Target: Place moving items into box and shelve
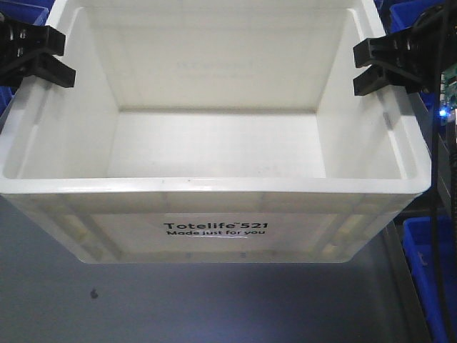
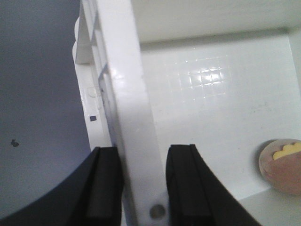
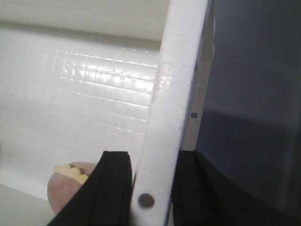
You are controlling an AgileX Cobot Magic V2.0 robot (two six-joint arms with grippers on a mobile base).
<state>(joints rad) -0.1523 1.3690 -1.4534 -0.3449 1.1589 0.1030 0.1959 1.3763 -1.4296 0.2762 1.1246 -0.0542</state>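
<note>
Left tool (image 1: pixel 63 57) clamps the left rim of the box (image 1: pixel 214 236), one finger inside the wall, one outside. Right tool (image 1: pixel 359 68) does likewise on the right rim. Both reach in from the sides.

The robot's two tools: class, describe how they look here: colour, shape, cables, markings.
Both the left tool and the right tool are matte black, each a two-pronged fork. Up close, the fingers are thick slabs with flat inner faces and curved outer edges, unmarked. Black cables hang beside the right tool, near a small blue light.
</note>
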